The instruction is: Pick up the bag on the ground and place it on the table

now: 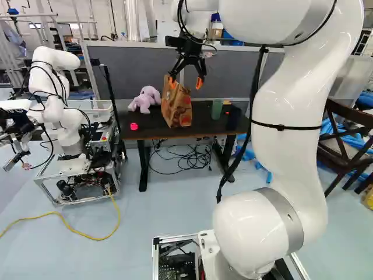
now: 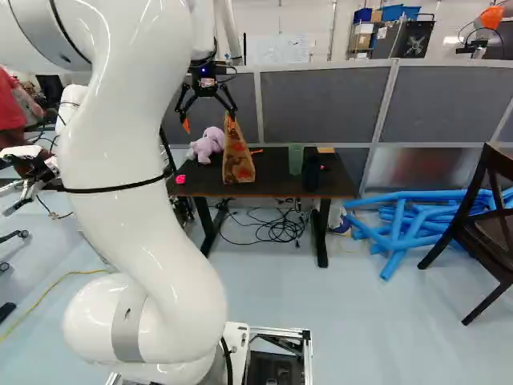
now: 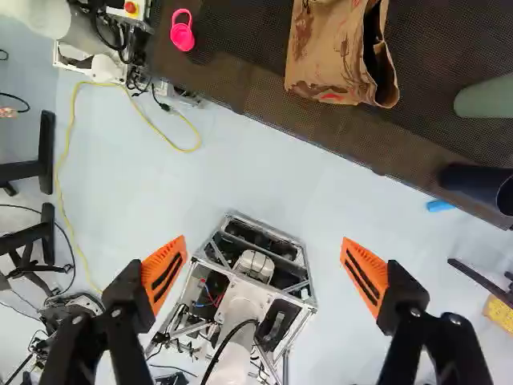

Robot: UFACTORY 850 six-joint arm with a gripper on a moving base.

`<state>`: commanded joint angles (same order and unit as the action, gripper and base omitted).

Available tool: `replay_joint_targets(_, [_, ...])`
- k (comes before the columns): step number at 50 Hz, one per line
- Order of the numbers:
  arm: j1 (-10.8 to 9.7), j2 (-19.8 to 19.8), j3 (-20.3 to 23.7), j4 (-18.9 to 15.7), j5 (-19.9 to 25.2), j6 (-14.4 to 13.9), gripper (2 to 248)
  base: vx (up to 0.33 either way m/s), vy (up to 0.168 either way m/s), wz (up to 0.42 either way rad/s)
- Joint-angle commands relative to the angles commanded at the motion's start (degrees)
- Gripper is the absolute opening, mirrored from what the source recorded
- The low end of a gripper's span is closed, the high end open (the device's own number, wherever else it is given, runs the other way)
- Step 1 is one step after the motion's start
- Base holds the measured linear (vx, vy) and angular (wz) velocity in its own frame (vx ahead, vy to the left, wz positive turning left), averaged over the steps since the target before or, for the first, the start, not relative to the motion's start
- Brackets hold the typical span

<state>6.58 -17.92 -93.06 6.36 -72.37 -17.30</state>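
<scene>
Bright, even light fills every view, with glossy highlights along the upper white arm (image 2: 132, 152).

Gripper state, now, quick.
Gripper: open, fingers wide apart, nothing between the orange pads; the paper bag stands on the table, ungripped.

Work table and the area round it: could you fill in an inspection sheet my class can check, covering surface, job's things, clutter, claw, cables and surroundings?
Surface: dark table, level; spills or damage, nothing seen.
Job's things: brown paper bag standing on the table.
Clutter: plush toy, small pink item, green cup and dark cup, all on the table.
Claw: open; the bag is not between its fingers.
Cables: black tangle under the table; yellow cable across the floor.
Surroundings: another robot, blue tubes on the floor, wooden chair.
</scene>
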Motion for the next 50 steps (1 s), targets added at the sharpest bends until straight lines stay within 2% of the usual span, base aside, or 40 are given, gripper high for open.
replay_joint_targets(25, [-0.27, 1.39, 3.62, -0.26, 5.03, 0.71, 247, 0.000, 0.000, 0.000])
replay_joint_targets(50, [-0.75, 3.89, 10.10, -0.73, 14.03, 1.98, 247, 0.000, 0.000, 0.000])
